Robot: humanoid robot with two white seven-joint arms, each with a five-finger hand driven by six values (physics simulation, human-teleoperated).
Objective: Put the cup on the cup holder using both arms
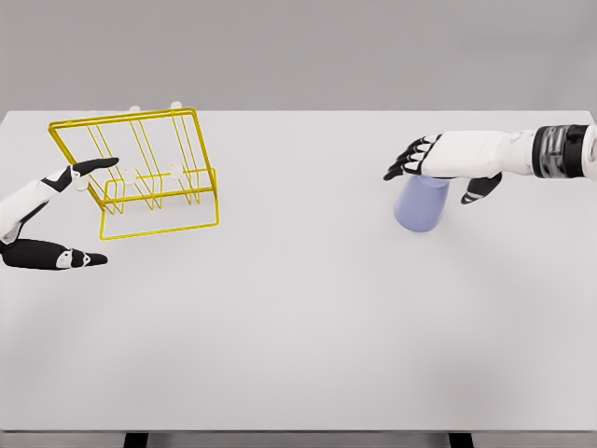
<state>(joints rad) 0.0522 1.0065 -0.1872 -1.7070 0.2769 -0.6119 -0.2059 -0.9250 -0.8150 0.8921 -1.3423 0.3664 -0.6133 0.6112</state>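
While one cup (422,204) stands, one holder (140,173) (yellow)

The cup holder (140,173) is set on the bench (298,336) near its far left corner. The cup (422,203) is placed well apart from it, toward the far right edge, beneath the right hand (446,161).

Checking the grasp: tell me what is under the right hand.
The lavender cup stands on the white table beneath the right hand. Its top is covered by the palm, so any contact is hidden.
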